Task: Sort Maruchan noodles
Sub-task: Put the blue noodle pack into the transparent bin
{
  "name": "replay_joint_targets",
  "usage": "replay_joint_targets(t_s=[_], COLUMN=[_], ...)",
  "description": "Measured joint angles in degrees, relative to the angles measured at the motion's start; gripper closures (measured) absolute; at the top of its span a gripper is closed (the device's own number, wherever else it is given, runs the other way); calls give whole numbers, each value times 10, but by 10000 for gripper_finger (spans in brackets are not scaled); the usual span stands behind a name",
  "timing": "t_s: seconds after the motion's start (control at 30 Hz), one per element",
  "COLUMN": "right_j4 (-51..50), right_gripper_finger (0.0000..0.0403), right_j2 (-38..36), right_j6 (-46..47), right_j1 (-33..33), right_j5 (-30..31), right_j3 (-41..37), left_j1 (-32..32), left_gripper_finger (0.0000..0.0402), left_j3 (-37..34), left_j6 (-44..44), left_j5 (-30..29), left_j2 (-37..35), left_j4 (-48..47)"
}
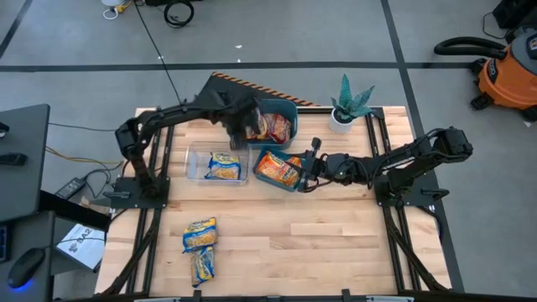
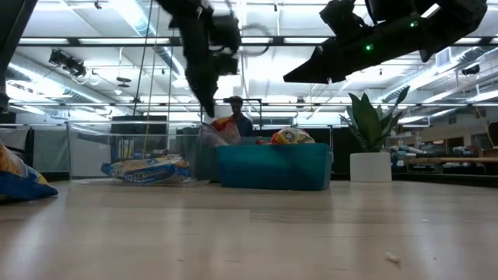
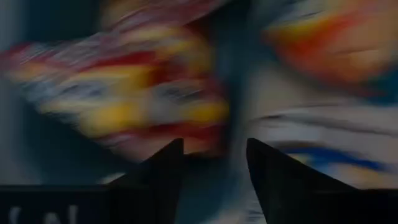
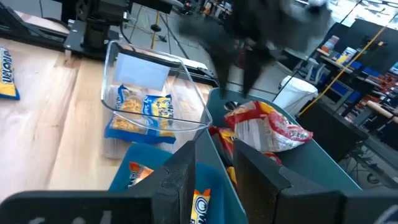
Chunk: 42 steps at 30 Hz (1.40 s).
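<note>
The left gripper, fingers spread with nothing between them, hangs over the far teal bin of red noodle packets, while the right gripper, fingers slightly parted, hovers well above the near teal bin beside the clear tray holding a blue-and-yellow packet, the potted plant standing behind.

Two black, jointed arms rise from flat black base plates bolted at the table's side edges. Each ends in a pair of dark, wedge-shaped fingers. Small green lights glow on the right arm. A thin black cable trails from the left arm.
</note>
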Motion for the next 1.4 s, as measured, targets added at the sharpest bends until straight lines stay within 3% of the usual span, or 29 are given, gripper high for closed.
replay_joint_targets(t_s=[0.13,0.3,0.53,0.8,1.0,1.13,1.27,1.4], right_j4=[0,-3,-7,2,4,8,12,17], right_gripper_finger=[289,289,289,289,289,289,289,289], right_j2=[0,0,0,0,0,0,0,0], right_j6=[1,4,5,5,8,8,6,3], right_j1=[-7,-7,-7,-7,-7,-8,-8,-13], right_j5=[0,0,-1,-2,-2,-2,-2,-3], right_j3=[0,0,0,0,0,0,0,0], left_j1=[-58,-146,-280,-411,-484,-529,-561,-588], left_gripper_finger=[205,213,225,225,225,226,226,226], left_j3=[68,118,59,-16,-29,-29,-29,-28], left_j6=[-58,-166,-293,-413,-532,-661,-773,-780], left_j5=[77,100,75,75,78,84,117,163], left_j2=[-5,-19,-42,-43,-43,-43,-29,-29], left_j4=[-92,-154,-203,-187,-178,-173,-164,-109])
